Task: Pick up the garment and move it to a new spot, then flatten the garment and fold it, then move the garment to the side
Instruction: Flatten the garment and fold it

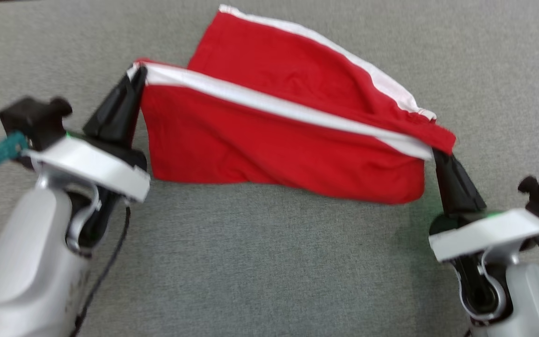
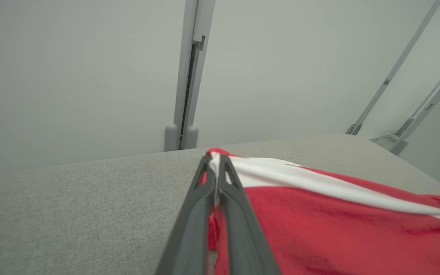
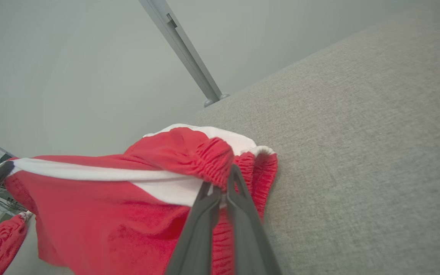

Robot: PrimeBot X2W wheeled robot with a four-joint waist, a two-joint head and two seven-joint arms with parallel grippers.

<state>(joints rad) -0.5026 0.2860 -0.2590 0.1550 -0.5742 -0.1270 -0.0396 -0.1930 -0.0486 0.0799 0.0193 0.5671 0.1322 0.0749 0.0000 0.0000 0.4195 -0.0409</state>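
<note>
up above the grey surface [image 1: 269,271], the red, white-striped garment [image 1: 274,154] hung stretched between two grippers, the left gripper [image 1: 140,76] pinched tight on its left top corner and the right gripper [image 1: 438,157] clamped tight on the elastic waistband end.
</note>
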